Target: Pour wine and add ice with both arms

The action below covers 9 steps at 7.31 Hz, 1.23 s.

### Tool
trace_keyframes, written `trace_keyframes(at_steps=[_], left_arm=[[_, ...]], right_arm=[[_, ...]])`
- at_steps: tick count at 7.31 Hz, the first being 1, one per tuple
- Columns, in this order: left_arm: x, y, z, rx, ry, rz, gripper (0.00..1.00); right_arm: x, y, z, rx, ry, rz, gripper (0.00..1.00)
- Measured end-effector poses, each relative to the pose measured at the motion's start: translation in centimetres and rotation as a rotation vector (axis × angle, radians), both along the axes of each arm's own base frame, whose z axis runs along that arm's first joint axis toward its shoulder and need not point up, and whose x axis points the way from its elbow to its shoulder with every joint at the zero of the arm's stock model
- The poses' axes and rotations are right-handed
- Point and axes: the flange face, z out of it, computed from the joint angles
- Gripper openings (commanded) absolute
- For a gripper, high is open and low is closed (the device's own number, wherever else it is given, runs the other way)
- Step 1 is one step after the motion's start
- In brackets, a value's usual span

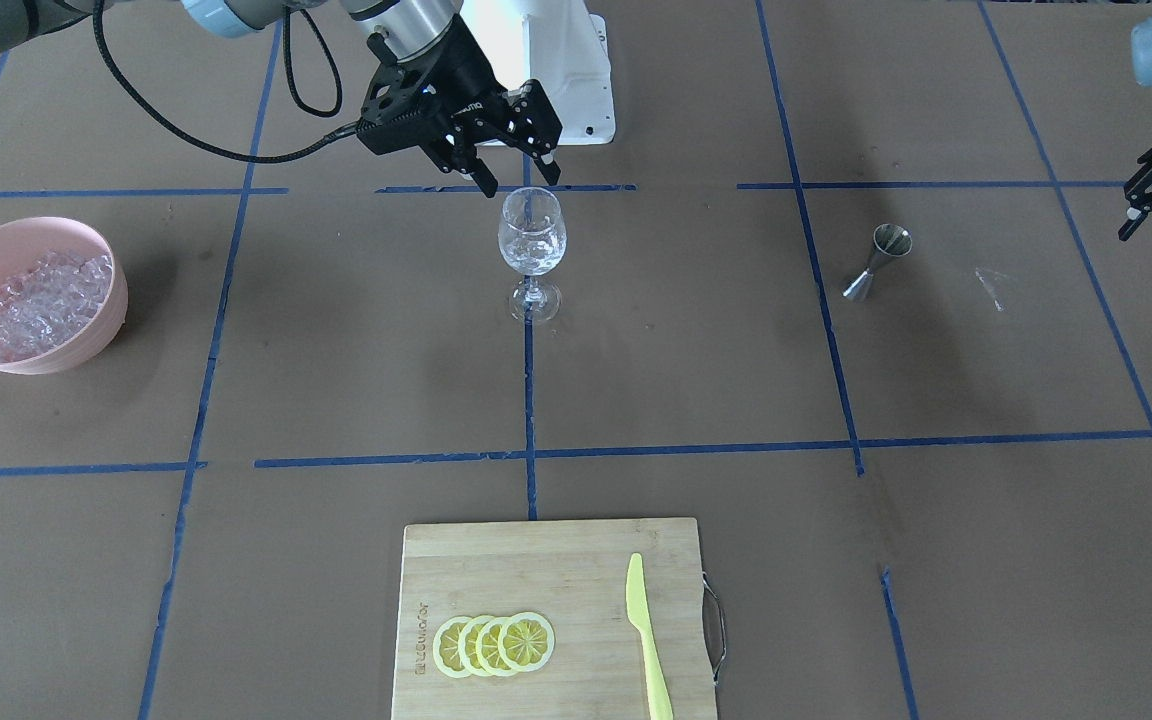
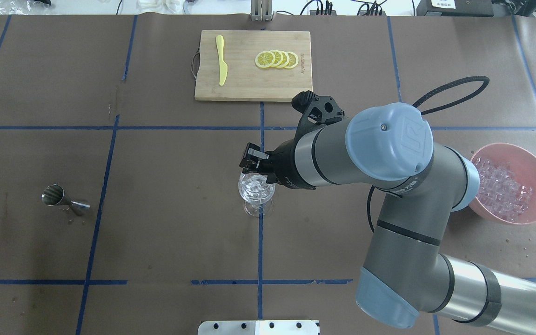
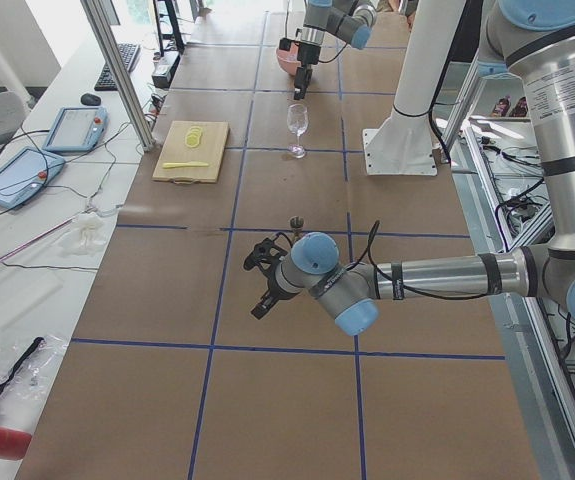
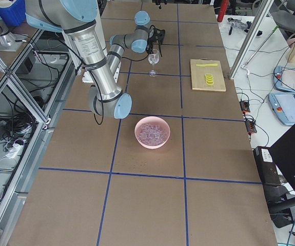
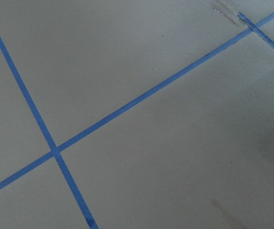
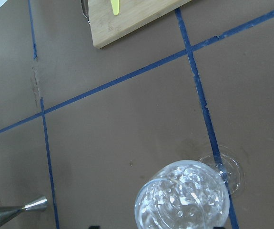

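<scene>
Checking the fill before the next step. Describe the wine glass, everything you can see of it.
The wine glass is clear and stemmed with a round foot. It stands upright on a blue tape line. Its bowl holds chunks of ice, and no coloured liquid shows. The right gripper hangs open just above the rim and does not appear to touch it. Nothing else stands close by.

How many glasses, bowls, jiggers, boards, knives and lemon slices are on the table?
glass: 1
bowl: 1
jigger: 1
board: 1
knife: 1
lemon slices: 4
Total: 9
</scene>
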Motion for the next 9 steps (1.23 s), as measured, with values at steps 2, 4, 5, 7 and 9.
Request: trace_keyframes(at_steps=[2,4,5,7,9], left_arm=[[0.0,0.1,-0.1,0.008,0.02,-0.019,1.0],[0.0,0.0,-0.2,0.012,0.025,-0.023,1.0],[0.1,-0.3,-0.2,0.003,0.022,-0.022,1.0],[0.4,-1.5,-0.1,-0.055,0.001,-0.021,1.0],[0.6,-2.8,-0.2,-0.119,-0.016,-0.02,1.0]], right_arm=[[3.1,-1.5,3.4,-0.014,0.038,0.008,1.0],[9.4,-4.2,10.0,-0.007,0.123,-0.011,1.0],[13.0,-5.1,14.0,0.028,0.189,-0.024,1.0],[20.3,-5.9,23.0,0.137,0.358,-0.08,1.0],[28.3,-6.1,31.8,0.232,0.5,-0.184,1.0]])
